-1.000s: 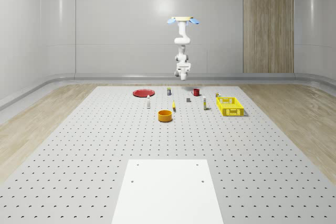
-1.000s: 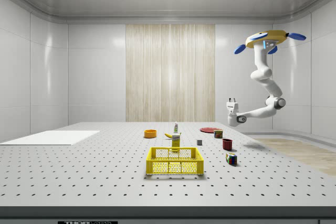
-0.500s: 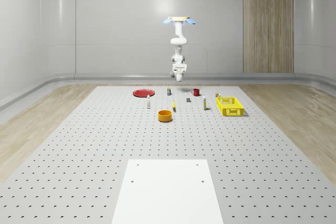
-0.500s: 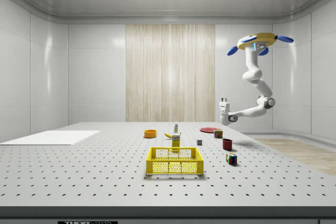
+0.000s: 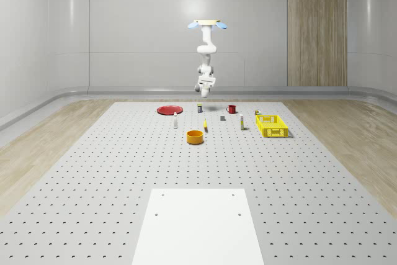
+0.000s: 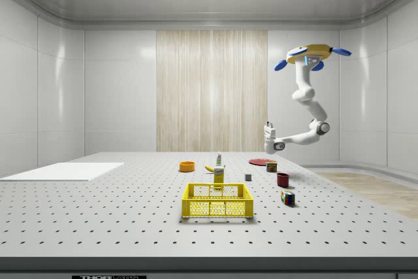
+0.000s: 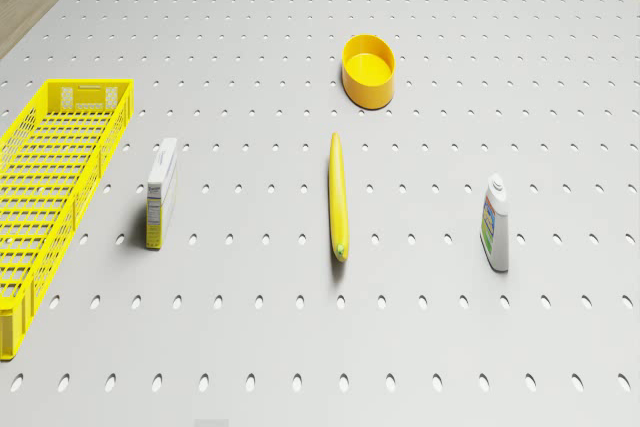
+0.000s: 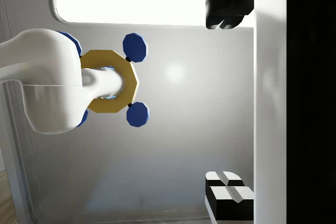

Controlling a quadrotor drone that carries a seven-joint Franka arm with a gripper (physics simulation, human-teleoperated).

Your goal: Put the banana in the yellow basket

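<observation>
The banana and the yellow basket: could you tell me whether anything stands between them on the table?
Yes. In the drone view a small white and yellow carton stands between the banana and the yellow basket, close beside the basket's long wall. Carrying the banana above it would likely avoid contact.

The banana (image 7: 338,195) is long, thin and yellow, with a small green tip at one end; it lies flat on the grey table with holes, almost straight; in the drone view one end points toward an orange bowl, but it does not touch it; in the whole-scene view the banana (image 5: 205,126) sits just beside that bowl, on its right; the yellow basket (image 5: 271,125) is a low, long crate with open grid walls; it stands upright on the same table, well apart from the banana, to the whole-scene view's right; nothing lies inside the basket (image 7: 52,183).
</observation>
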